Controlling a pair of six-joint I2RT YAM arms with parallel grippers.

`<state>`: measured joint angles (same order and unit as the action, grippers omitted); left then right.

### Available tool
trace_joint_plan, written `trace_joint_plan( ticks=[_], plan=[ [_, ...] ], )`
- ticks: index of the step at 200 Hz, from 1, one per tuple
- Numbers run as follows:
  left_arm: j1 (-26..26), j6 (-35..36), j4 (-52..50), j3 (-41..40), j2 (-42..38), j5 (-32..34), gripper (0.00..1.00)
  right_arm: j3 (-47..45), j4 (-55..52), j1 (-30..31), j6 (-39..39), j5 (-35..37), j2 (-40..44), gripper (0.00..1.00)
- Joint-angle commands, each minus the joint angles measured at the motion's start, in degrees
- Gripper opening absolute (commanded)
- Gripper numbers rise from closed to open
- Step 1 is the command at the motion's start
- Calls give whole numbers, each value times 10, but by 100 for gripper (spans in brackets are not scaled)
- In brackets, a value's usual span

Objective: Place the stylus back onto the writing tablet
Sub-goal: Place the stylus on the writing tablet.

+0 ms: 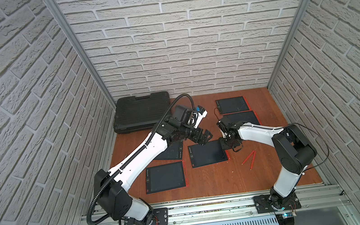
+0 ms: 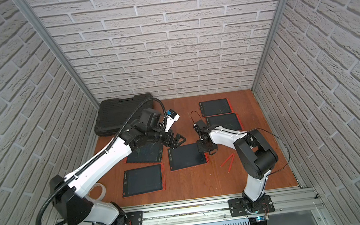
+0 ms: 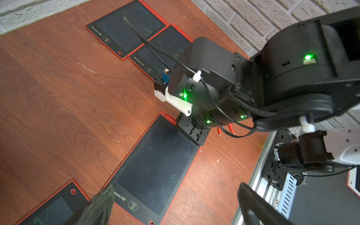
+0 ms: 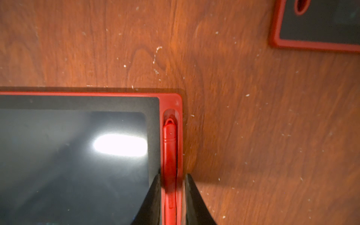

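Item 1: stylus (image 4: 169, 155), lying in the edge slot of the tablet (image 4: 58, 101), seemingly seated. Right tool (image 4: 173, 175) narrow, straddling it; you cannot tell if it grips. Left tool (image 1: 206, 137) wide, empty; you likely have only withdrawal left.

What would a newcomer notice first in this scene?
Five red-framed writing tablets lie scattered across the wooden table. The right tool straddles a red stylus in the edge slot of the middle tablet, and two loose red styluses lie near the right arm.
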<state>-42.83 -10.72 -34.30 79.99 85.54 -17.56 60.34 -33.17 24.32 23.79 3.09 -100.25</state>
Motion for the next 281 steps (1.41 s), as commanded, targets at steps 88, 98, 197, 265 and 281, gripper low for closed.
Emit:
trace_joint_plan(
  ticks=[88, 98, 197, 265, 281],
  plan=[
    [-1, 2, 10, -5, -13, 3, 98, -15, 9, -22, 1, -26, 42, 20],
    [-1, 2, 10, -5, -13, 1, 98, -21, 7, -22, -1, -26, 48, 18],
    [-1, -1, 13, -5, -5, -8, 98, -90, 4, 2, 6, -42, 95, 12],
    [-1, -1, 13, -5, -4, -9, 98, -97, 2, 10, 5, -39, 101, 10],
    [-1, -2, 14, -5, -4, -9, 98, -96, 0, 11, 9, -30, 99, 10]
  ],
)
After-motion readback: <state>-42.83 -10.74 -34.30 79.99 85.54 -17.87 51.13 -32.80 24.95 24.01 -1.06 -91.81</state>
